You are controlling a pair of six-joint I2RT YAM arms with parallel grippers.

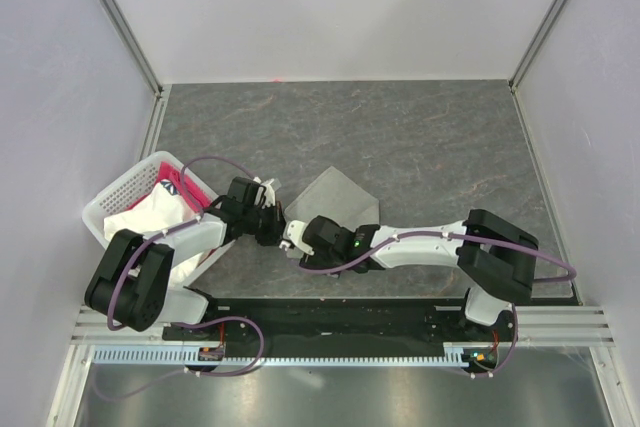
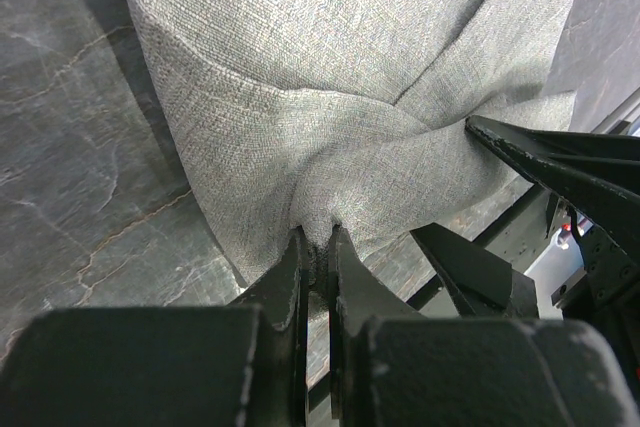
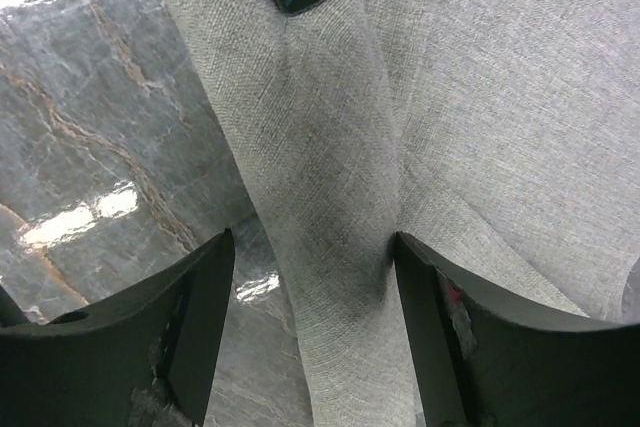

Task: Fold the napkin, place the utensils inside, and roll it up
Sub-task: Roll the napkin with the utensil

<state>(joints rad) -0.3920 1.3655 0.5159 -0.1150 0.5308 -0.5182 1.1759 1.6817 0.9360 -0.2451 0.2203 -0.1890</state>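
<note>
On the grey stone-patterned table (image 1: 430,137), just ahead of the two arm bases, the grey-green napkin (image 1: 338,202) lies gathered into raised folds between the two grippers. The left gripper (image 2: 318,247) has its fingers pressed together on a pinch of the napkin's edge, while the right gripper (image 3: 312,247) stands with fingers apart astride a ridge of the cloth, one finger against it. At the table's left edge, a white basket (image 1: 100,209) holds a pink cloth (image 1: 165,165) and a white cloth (image 1: 150,215).
</note>
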